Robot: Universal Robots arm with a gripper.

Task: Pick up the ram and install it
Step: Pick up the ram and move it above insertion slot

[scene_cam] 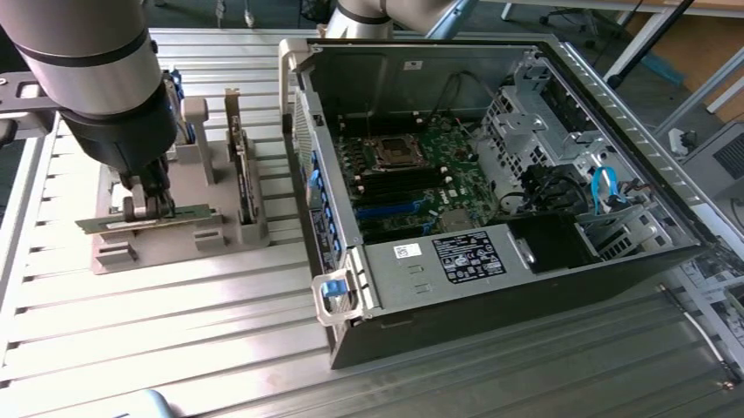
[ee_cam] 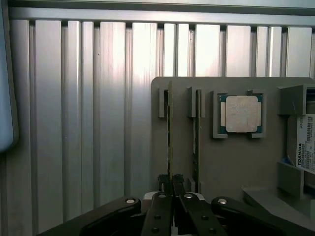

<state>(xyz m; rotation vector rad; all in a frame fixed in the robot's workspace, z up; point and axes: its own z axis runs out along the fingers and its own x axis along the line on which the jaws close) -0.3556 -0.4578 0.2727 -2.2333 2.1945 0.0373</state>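
Note:
The ram (scene_cam: 174, 216) is a long thin stick standing on edge at the grey holder (scene_cam: 221, 239), at the exterior view's left. My gripper (scene_cam: 152, 207) comes down on it from above, shut on its middle. In the wrist view the ram (ee_cam: 170, 128) shows edge-on as a thin line running away from my gripper (ee_cam: 171, 183), whose fingertips (ee_cam: 164, 181) pinch it from both sides. I cannot tell whether the stick still sits in its slot or is slightly raised. The open computer case (scene_cam: 348, 287) lies at the exterior view's right, with the motherboard (scene_cam: 448, 174) and its memory slots (scene_cam: 395, 187) exposed.
A second thin stick (ee_cam: 196, 137) stands in the holder beside the held one. A square silver CPU chip (ee_cam: 241, 114) and a labelled hard drive (ee_cam: 306, 147) also rest in the holder. An expansion card (scene_cam: 244, 187) stands upright at the holder's right end. The table is ribbed aluminium (scene_cam: 174, 331).

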